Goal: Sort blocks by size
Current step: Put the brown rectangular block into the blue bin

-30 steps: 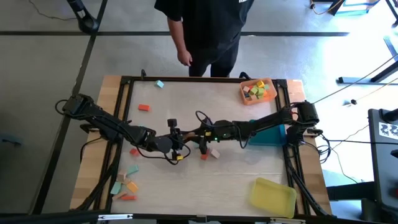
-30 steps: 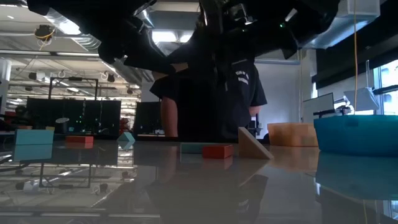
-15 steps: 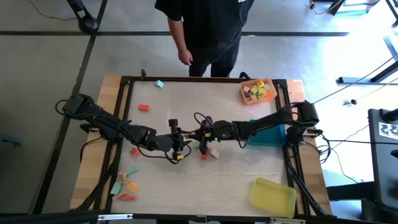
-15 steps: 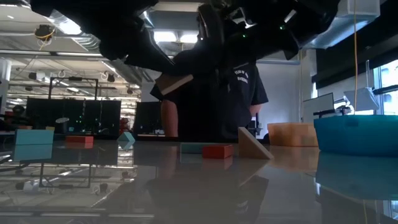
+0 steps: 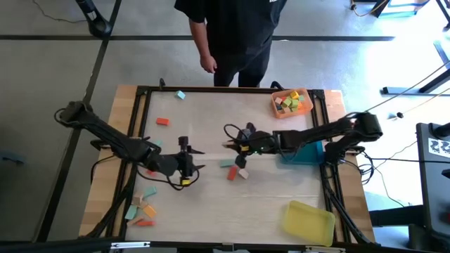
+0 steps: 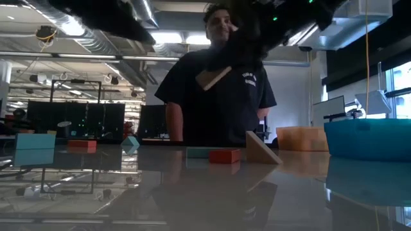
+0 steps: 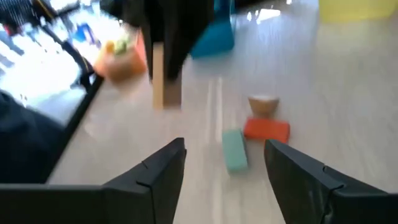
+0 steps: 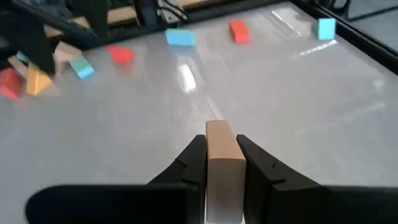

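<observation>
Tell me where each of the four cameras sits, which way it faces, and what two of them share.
High view: above the table, looking straight down; shows both arms, the left gripper and right gripper.
Low view: at table-top height, looking level into the room; the tan block hangs overhead, a person behind.
Left wrist view: on the left arm, looking past its open fingers at a red block and teal block.
Right wrist view: on the right arm, fingers clamping the tan block.
Shared: all four show that tan block.

2 arms (image 5: 112,137), 3 trays (image 5: 307,221), 1 person (image 5: 232,31), 1 tan bar (image 8: 221,158) held aloft
</observation>
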Available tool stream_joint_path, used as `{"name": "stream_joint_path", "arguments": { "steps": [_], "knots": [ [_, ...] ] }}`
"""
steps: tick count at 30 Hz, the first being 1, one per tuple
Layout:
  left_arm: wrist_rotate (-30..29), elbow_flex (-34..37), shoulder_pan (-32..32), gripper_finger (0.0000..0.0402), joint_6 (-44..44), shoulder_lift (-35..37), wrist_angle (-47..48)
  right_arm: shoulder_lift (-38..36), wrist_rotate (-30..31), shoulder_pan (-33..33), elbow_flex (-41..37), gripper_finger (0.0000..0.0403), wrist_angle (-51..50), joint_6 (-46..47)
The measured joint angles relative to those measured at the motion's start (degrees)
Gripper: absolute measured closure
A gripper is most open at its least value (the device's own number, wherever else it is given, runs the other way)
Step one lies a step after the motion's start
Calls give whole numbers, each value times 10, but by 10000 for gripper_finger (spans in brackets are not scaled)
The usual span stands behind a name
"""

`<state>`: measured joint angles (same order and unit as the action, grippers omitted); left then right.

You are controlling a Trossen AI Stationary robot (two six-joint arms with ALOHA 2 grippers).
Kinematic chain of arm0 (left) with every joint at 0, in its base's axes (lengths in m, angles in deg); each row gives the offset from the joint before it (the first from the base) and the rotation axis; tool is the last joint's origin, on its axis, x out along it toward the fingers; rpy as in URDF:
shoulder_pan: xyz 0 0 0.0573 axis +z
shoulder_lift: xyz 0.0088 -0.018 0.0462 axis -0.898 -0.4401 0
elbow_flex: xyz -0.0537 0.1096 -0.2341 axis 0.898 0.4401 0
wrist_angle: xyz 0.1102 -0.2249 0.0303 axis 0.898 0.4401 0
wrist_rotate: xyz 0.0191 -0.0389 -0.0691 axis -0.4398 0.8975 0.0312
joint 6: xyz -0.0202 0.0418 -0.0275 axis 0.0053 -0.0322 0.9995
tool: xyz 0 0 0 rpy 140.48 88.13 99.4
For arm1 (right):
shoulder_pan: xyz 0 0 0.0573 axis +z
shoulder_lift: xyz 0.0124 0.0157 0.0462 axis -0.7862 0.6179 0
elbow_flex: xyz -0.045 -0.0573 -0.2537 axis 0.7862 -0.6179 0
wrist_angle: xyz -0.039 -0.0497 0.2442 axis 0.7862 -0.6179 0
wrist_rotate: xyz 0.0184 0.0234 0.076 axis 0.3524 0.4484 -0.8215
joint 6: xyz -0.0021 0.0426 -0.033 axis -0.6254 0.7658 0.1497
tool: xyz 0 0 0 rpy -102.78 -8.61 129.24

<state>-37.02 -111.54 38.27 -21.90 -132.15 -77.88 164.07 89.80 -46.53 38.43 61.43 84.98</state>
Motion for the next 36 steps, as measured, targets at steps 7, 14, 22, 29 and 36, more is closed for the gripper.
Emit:
{"name": "stream_joint_path", "arguments": {
  "steps": [7,14,22,29,36],
  "knots": [
    [-1,6,-3,199,122,7,89,-105,16,20,0,345,-223,39],
    [0,31,-1,199,140,3,63,-201,79,61,0,345,-500,210],
    [1,53,19,199,136,3,14,-213,110,114,0,333,-796,464],
    [4,53,32,199,130,3,-1,-213,78,146,-55,345,-812,558],
    [38,53,57,199,121,-1,-7,-213,87,146,-133,299,-747,584]
  ]
}}
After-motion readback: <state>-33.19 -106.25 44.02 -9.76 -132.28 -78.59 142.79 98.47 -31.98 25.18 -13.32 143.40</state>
